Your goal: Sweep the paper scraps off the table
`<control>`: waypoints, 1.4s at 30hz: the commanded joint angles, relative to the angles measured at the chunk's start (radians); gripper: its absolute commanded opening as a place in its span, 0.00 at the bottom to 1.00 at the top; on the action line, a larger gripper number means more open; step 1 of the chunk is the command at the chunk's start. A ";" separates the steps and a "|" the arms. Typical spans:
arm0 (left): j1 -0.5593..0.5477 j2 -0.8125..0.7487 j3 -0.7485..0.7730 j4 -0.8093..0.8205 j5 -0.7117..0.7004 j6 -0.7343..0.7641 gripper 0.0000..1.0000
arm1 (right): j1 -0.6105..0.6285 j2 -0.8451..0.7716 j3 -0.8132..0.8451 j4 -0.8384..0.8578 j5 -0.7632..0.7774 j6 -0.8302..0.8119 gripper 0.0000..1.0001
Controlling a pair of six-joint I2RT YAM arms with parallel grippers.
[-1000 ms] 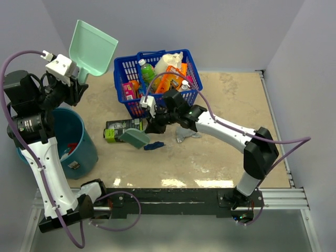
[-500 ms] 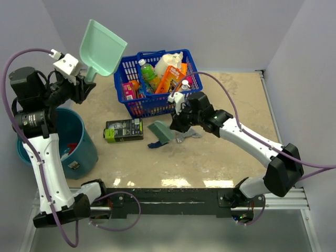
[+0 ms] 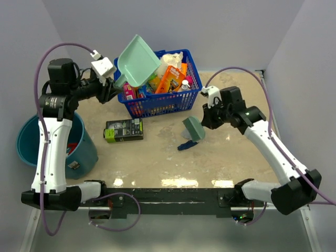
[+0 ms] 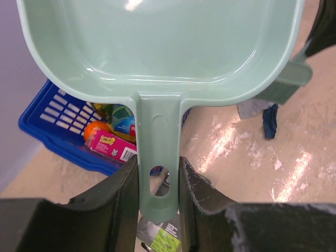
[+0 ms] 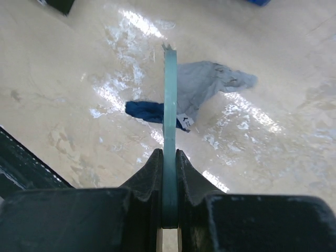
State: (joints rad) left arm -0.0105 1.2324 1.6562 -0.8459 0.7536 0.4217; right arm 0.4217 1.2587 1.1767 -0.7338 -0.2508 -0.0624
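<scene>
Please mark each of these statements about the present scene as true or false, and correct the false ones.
1. The left pincer grips the dustpan by its handle. True.
2. The dustpan lies flat on the table. False: it is held up in the air, by the blue basket.
3. The right pincer is shut on the brush. True.
4. The dark blue scrap is inside the dustpan. False: it lies on the table beside the brush.
5. A grey scrap lies on the table close to the dark blue scrap. True.
</scene>
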 commanded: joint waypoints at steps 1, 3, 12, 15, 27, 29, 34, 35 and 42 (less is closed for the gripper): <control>-0.083 0.032 0.004 -0.117 0.006 0.189 0.00 | -0.034 -0.068 0.139 -0.044 -0.039 0.030 0.00; -0.153 0.045 0.001 -0.177 -0.005 0.282 0.00 | -0.043 -0.071 0.190 -0.065 -0.050 0.053 0.00; -0.544 0.110 -0.059 -0.469 -0.283 0.552 0.00 | -0.136 -0.091 0.163 -0.073 0.176 0.019 0.00; -0.687 0.121 -0.107 -0.469 -0.446 0.578 0.00 | -0.155 -0.076 0.153 -0.065 0.222 0.030 0.00; -0.773 0.285 -0.363 -0.470 -0.700 0.217 0.00 | -0.161 -0.076 0.092 0.013 0.254 -0.010 0.00; -0.775 0.305 -0.401 -0.464 -0.718 0.152 0.00 | -0.162 -0.082 0.074 0.033 0.254 -0.037 0.00; -0.773 0.306 -0.492 -0.375 -0.750 0.072 0.00 | -0.161 -0.073 0.060 0.071 0.179 -0.132 0.00; -0.773 0.309 -0.496 -0.361 -0.751 0.056 0.00 | -0.161 -0.070 0.045 0.080 0.167 -0.160 0.00; -0.773 0.363 -0.495 -0.285 -0.847 0.045 0.00 | -0.135 0.071 0.026 0.172 0.299 -0.212 0.00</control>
State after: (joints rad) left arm -0.7815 1.5578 1.1603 -1.1835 -0.0246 0.5129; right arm 0.2657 1.2465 1.2057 -0.6704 -0.0612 -0.2256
